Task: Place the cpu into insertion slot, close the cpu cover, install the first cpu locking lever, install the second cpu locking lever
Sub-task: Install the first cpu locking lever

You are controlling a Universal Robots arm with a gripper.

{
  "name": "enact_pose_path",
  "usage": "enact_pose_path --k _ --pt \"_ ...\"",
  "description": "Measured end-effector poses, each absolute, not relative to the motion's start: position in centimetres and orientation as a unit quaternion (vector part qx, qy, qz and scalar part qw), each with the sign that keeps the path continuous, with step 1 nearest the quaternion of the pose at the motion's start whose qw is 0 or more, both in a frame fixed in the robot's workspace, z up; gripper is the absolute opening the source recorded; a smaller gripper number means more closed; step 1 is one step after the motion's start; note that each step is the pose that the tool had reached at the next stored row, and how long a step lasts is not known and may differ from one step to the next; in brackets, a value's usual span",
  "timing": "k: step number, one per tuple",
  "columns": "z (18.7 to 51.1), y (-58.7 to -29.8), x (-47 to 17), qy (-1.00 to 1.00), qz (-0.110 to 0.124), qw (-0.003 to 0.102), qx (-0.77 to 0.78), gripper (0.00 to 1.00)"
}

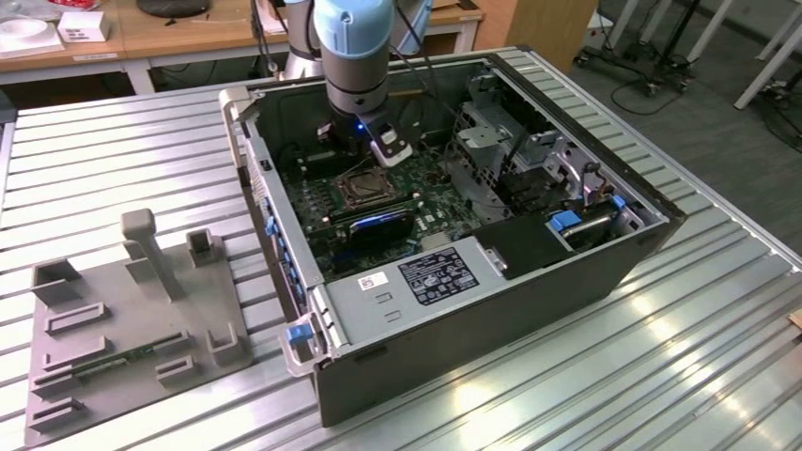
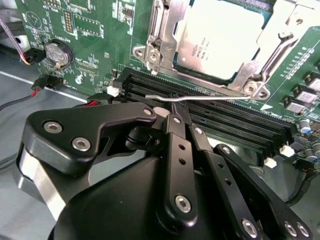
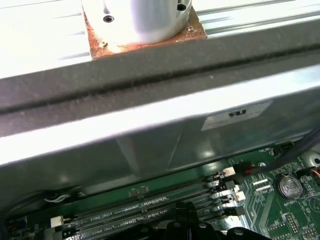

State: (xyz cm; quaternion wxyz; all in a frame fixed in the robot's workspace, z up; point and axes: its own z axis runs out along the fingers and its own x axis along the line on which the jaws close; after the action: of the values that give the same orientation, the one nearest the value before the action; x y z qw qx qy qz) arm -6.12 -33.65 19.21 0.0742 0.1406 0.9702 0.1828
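Right now the arm is reaching down into an open computer case that is sitting on a ribbed metal table, and the gripper is hanging just beside the insertion slot on the green board. In the second wrist view the cpu is lying flat in that slot, and the cpu cover is lying down around it, framing it with its window. A thin wire lever is running along the edge of the slot nearest the gripper, above the long black memory slots. The black fingers are drawn together, their tips meeting right at the lever's hooked end; whether they are touching it I cannot tell. A round coin battery is sitting well apart from the slot.
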Motion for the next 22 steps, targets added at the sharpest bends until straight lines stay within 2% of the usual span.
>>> enact_pose_path --k 22 --pt "20.9 -32.9 -6.6 0.968 0.193 0.074 0.141 0.11"
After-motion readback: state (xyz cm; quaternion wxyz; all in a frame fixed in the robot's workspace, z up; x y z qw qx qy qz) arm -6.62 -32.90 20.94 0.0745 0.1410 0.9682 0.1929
